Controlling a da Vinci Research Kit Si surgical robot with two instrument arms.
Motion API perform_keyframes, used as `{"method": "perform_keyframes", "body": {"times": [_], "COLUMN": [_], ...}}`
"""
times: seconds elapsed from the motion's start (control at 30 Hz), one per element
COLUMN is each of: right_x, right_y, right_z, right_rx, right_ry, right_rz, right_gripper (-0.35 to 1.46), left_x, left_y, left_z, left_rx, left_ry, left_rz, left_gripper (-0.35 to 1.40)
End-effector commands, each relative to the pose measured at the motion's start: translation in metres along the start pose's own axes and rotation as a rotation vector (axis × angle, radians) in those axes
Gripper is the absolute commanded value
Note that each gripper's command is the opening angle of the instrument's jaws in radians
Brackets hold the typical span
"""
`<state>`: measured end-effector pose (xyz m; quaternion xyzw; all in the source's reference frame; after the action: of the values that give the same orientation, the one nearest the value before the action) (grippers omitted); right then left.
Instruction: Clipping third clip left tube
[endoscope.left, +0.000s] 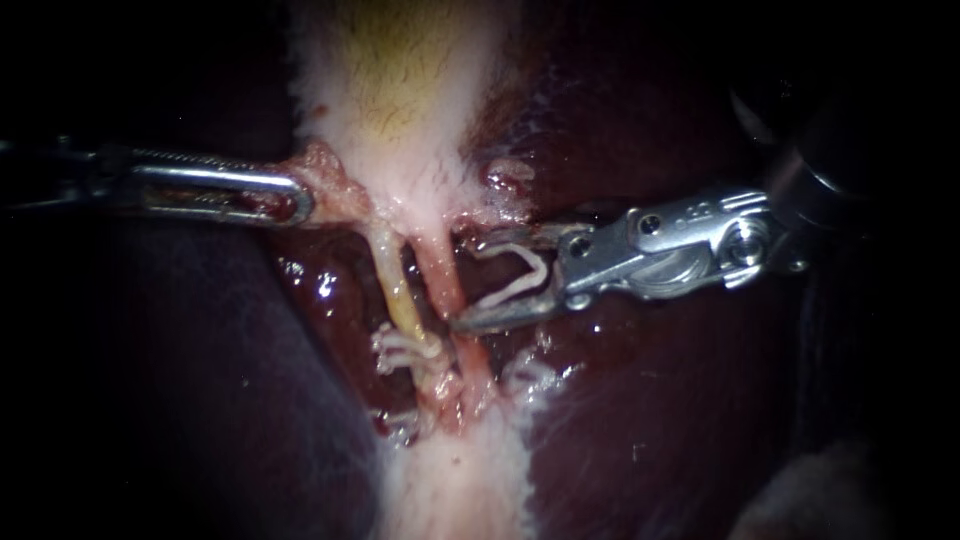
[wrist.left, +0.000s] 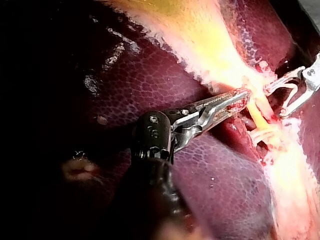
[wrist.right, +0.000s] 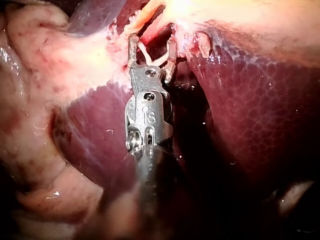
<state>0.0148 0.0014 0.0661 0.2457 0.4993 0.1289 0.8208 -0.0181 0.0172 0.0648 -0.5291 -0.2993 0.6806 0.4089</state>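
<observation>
Two tubes run down from the pale gallbladder (endoscope.left: 400, 90): the yellowish left tube (endoscope.left: 396, 295) and the pink right tube (endoscope.left: 440, 270). White clips (endoscope.left: 405, 348) sit low on the left tube. My left instrument (endoscope.left: 292, 200) comes in level and is shut on the reddish gallbladder tissue above the tubes; its toothed jaws (wrist.left: 240, 98) show the same hold. My right instrument (endoscope.left: 468, 282) stands wide, carrying a white clip (endoscope.left: 520, 283) between both jaws. It lies to the right of both tubes, its lower tip against the right tube. The right wrist view shows that clip (wrist.right: 150, 55) seated in the jaws.
Dark red liver (endoscope.left: 650, 420) lies on both sides of the pale central strip. Another white clip (endoscope.left: 400, 425) sits lower among ragged tissue. Pale fatty tissue (wrist.right: 35, 165) lies beside the right instrument's shaft.
</observation>
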Motion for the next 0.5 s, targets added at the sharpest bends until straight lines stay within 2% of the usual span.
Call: {"method": "perform_keyframes", "body": {"times": [0.03,0.2,0.3,0.37,0.5], "right_x": [0.0002,0.0010,0.0016,0.0021,0.0028], "right_y": [-0.0002,-0.0012,-0.0018,-0.0021,-0.0028], "right_z": [-0.0001,-0.0013,-0.0022,-0.0023,-0.0016], "right_rx": [-0.002,0.022,0.038,0.043,0.057], "right_ry": [0.000,0.011,0.032,0.050,0.059], "right_rz": [0.011,0.043,0.075,0.083,0.088], "right_gripper": [0.50,0.50,0.50,0.50,0.50], "left_x": [0.0000,0.0000,0.0000,0.0000,0.0000], "left_y": [0.0000,0.0000,0.0000,-0.0001,-0.0003], "left_z": [0.0000,0.0000,0.0000,0.0000,0.0000], "left_rx": [-0.001,-0.001,-0.001,-0.001,-0.002], "left_ry": [0.000,0.000,0.000,0.000,-0.001], "left_rz": [0.000,0.000,0.000,0.000,0.000], "left_gripper": [-0.35,-0.35,-0.35,-0.35,-0.35]}}
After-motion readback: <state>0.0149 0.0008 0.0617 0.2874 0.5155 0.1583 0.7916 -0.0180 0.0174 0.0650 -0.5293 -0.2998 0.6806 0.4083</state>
